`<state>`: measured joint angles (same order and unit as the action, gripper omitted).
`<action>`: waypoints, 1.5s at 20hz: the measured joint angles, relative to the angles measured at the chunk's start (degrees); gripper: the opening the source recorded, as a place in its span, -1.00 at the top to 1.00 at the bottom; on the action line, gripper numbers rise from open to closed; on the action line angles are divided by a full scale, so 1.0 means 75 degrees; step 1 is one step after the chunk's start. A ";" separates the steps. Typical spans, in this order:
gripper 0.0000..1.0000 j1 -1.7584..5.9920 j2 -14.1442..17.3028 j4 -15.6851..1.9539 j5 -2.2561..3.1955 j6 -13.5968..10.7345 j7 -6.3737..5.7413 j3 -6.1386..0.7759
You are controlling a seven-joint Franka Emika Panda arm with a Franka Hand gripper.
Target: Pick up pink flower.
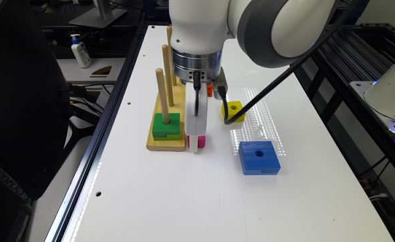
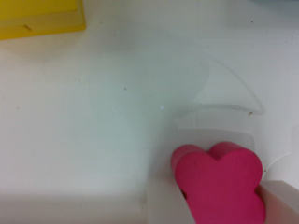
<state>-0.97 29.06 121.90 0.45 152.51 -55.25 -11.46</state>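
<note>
The pink flower [image 2: 219, 186] is a magenta block with a lobed outline and sits low by the white table [image 1: 197, 201]. My gripper [image 2: 222, 205] is down around it, with a pale finger on each side, but it is open, not shut on the flower. In the exterior view the gripper [image 1: 194, 146] reaches down to the table right beside the wooden peg base. The pink flower [image 1: 201, 141] peeks out on the side toward the exterior view's right. The flower is not lifted off the surface.
The wooden peg base [image 1: 165, 143] with three upright pegs stands just to the exterior view's left of the gripper, with a green block [image 1: 166, 127] on its nearest peg. A yellow block [image 1: 233, 111], a blue block [image 1: 258, 157] and an orange cube [image 1: 210, 90] lie nearby. A black cable [image 1: 271, 84] hangs by the wrist.
</note>
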 joint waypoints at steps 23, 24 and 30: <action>1.00 0.0003 -0.0758 0.0019 0.0014 -0.0799 -0.0009 0.0030; 1.00 0.0003 -0.0789 0.0023 0.0014 -0.0839 -0.0009 0.0029; 1.00 0.0003 -0.1022 0.0017 0.0014 -0.1020 -0.0018 0.0020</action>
<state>-0.95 21.39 122.02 0.55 144.86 -55.39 -11.31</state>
